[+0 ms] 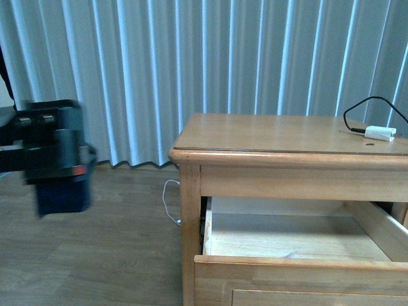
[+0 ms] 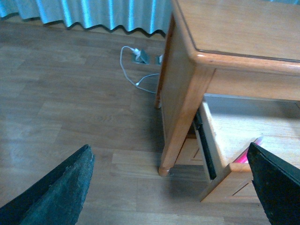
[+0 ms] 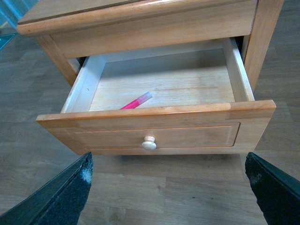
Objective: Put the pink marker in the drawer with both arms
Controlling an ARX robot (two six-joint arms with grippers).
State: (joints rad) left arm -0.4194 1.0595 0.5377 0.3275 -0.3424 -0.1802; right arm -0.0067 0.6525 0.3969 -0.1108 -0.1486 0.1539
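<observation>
The pink marker (image 3: 137, 101) lies inside the drawer (image 3: 159, 111), flat on the wood bottom. It sits slanted, w/ its low end tucked behind the front wall and its pale end pointing in. In the left wrist view only a bit of pink peeks past the drawer side. In the front view the drawer front hides all but its pale end.

The drawer is pulled far out of the cabinet (image 1: 274, 137). So I think the marker part is done and only the shutting is left.

The R gripper (image 3: 168, 157) hangs in front of the drawer, over the floor. Its fingers are spread wide and hold nothing. The L gripper (image 2: 168, 150) is off by the cabinet's side, fingers wide apart too, nothing btwn them. The L arm (image 1: 57, 156) looks blurry in the front view, well apart from the cabinet.

Marker: prob. light, hard, smooth and round, so it may roll or slip. If I must grab it, I'd pinch across the middle of its body, not the ends.

Drawer: stiff wood, prob. slides easy. I'd push flat on the front panel beside the round knob (image 3: 149, 143). I'd go slow, so the marker doesn't rattle about.

On the cabinet top sits a white plug block (image 1: 380, 133) w/ a black cable (image 1: 357, 108). Not my job.
</observation>
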